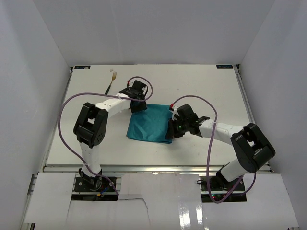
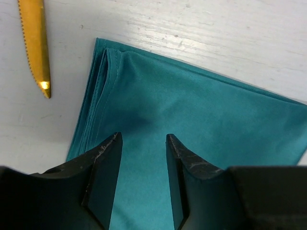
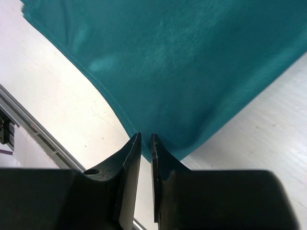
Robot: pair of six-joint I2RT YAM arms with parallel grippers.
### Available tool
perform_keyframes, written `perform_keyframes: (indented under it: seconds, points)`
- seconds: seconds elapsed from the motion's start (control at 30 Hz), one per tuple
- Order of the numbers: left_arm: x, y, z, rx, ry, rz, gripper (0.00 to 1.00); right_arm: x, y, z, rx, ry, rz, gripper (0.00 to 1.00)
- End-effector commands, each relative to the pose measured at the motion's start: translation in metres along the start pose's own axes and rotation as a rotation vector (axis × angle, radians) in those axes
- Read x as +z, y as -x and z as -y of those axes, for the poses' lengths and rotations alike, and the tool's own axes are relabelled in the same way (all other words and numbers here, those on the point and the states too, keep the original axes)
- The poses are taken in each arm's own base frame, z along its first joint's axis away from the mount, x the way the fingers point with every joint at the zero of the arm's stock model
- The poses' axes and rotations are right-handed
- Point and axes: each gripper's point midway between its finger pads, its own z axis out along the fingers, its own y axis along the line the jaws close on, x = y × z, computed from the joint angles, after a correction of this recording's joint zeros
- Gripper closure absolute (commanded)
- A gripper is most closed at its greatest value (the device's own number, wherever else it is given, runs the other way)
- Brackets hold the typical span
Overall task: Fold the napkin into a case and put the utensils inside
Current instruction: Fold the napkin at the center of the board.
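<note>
The teal napkin [image 1: 147, 123] lies folded in layers at the middle of the table. My left gripper [image 1: 137, 106] is open over its far left corner. In the left wrist view its fingers [image 2: 143, 136] stand apart just above the napkin [image 2: 206, 115], holding nothing. My right gripper [image 1: 173, 128] is at the napkin's right edge. In the right wrist view it [image 3: 145, 136] is slightly open at the edge of the napkin [image 3: 182, 62]. The knife's gold blade [image 2: 34, 43] lies just left of the napkin. The fork [image 1: 111, 83] lies at the far left of the table.
White walls stand round the table on three sides. A metal rail [image 1: 144, 168] runs along the near edge and also shows in the right wrist view [image 3: 29, 120]. Purple cables [image 1: 64, 120] loop above both arms.
</note>
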Motion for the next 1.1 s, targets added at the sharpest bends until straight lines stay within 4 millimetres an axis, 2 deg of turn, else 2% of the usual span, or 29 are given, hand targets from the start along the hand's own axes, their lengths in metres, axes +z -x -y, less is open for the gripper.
perform_keyframes:
  seconds: [0.0,0.2,0.33,0.43,0.6,0.67,0.73,0.77,0.8,0.9,1.07]
  points:
    - [0.006,0.016,0.004,-0.024,-0.004,0.036,0.48,0.013,-0.011,0.007,0.016,-0.039,-0.038,0.81]
    - [0.029,0.013,-0.021,-0.05,0.068,0.006,0.5,0.018,-0.021,0.026,0.043,-0.131,-0.084,0.82]
    - [0.032,-0.004,-0.033,-0.065,0.1,-0.025,0.51,0.013,-0.015,0.042,0.035,-0.223,-0.081,0.82]
    - [0.024,-0.017,-0.04,-0.085,0.103,-0.047,0.52,0.007,-0.008,0.058,0.037,-0.274,-0.076,0.82]
    - [-0.006,-0.032,-0.051,-0.11,0.102,-0.051,0.51,-0.007,0.014,0.088,0.016,-0.336,-0.026,0.82]
    - [-0.016,-0.032,-0.046,-0.107,0.08,-0.039,0.49,-0.012,0.023,0.095,0.007,-0.351,-0.013,0.82]
    - [-0.03,-0.021,-0.037,-0.099,0.044,0.001,0.44,-0.017,0.038,0.097,-0.038,-0.364,0.002,0.81]
    - [-0.033,-0.018,-0.033,-0.083,0.038,0.015,0.41,-0.019,0.038,0.096,-0.053,-0.364,-0.018,0.8]
    - [-0.038,-0.01,-0.029,-0.077,0.028,0.038,0.35,-0.021,0.05,0.089,-0.085,-0.341,-0.002,0.77]
    - [-0.042,0.0,-0.027,-0.058,0.026,0.065,0.33,-0.028,0.066,0.07,-0.122,-0.268,0.036,0.74]
    - [-0.053,0.007,-0.03,-0.07,0.029,0.103,0.29,-0.04,0.074,0.036,-0.209,-0.18,0.087,0.66]
